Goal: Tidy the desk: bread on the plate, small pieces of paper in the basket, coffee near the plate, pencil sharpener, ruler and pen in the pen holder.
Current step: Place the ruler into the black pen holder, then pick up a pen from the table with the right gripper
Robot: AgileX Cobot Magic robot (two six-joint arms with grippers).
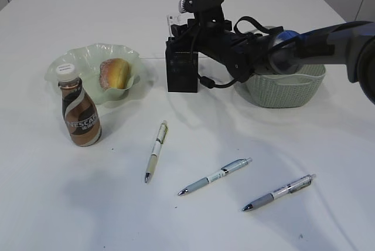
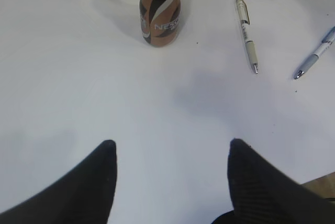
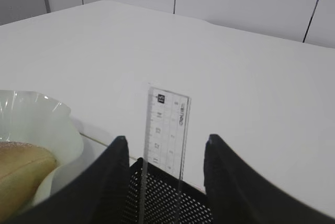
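Black right gripper (image 3: 163, 145) fingers stand parted either side of the ruler (image 3: 166, 130), which stands upright in the pen holder (image 1: 182, 70).
To finish well, it should lift straight up without tipping the ruler; finger contact is unclear. Left gripper (image 2: 170, 150) hangs open and empty.
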